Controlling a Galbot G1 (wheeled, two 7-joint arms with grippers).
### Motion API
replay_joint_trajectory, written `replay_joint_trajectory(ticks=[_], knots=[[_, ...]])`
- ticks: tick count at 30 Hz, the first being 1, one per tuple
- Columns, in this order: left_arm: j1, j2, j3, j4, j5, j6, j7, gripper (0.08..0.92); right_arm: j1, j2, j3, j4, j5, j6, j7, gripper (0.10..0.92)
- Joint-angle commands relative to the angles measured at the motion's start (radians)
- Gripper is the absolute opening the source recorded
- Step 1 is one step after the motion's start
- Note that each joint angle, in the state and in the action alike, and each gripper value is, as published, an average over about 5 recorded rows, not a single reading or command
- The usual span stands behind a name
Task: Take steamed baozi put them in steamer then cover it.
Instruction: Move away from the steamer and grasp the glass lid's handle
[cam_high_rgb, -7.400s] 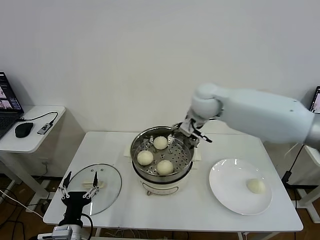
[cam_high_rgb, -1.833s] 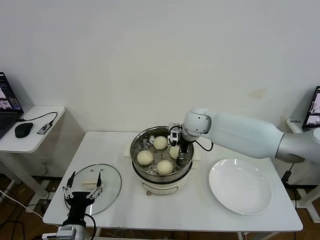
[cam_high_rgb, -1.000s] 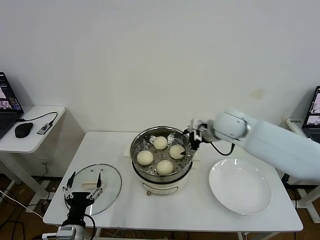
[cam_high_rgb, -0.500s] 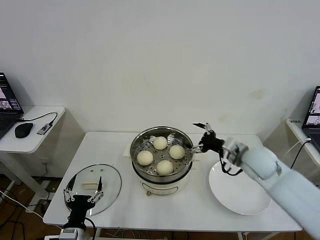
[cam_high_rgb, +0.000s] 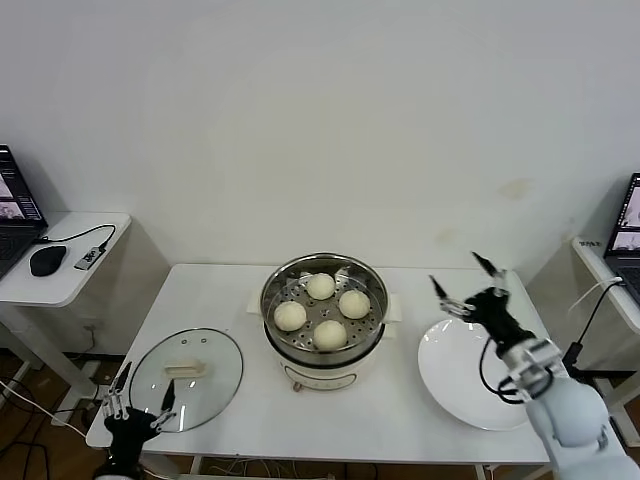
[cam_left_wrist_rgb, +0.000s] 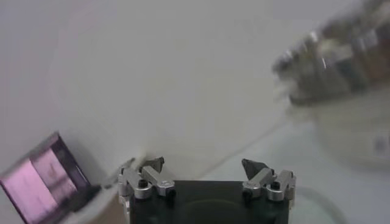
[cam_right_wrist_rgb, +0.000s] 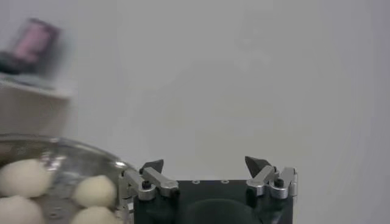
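Note:
Four cream-white baozi (cam_high_rgb: 320, 285) lie on the perforated tray of the steel steamer (cam_high_rgb: 322, 347) at the table's middle. Several of them also show in the right wrist view (cam_right_wrist_rgb: 94, 190). The glass cover (cam_high_rgb: 186, 378) with its white handle lies flat on the table at the front left, apart from the steamer. My right gripper (cam_high_rgb: 466, 285) is open and empty, raised above the white plate to the right of the steamer. My left gripper (cam_high_rgb: 137, 403) is open and empty, low at the table's front left edge just before the cover.
An empty flat white plate (cam_high_rgb: 480, 375) lies at the right of the table. A side desk with a mouse (cam_high_rgb: 47, 259) and a laptop stands at the far left. The blurred steamer (cam_left_wrist_rgb: 332, 55) shows in the left wrist view.
My right gripper left the fourth baozi in the steamer and has drawn back to the right, above the plate. My left gripper has sunk lower at the front edge.

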Motion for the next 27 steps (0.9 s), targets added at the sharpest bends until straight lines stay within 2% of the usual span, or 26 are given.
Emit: replay_joint_trajectory(ticks=[1,6,15,27], knots=[[-0.001,0.064,-0.111,0.121,0.542,-0.042,0.003,0.823,-0.219,0.251,0.334,0.045,-0.044,0.038,0.041,0.823],[-0.102,0.104,-0.073,0.217,0.634,-0.049,0.011,0.823,-0.222,0.262,0.353,0.024,-0.05,0.042,0.049,0.823],[-0.209,0.14,0.02,0.308,0.656,-0.03,0.042,0.823,-0.21,0.314,0.32,0.0,-0.088,0.067,0.062,0.823],[-0.282,0.149,0.124,0.341,0.627,-0.032,0.052,0.823,-0.241,0.334,0.335,0.003,-0.107,0.084,0.066,0.823]])
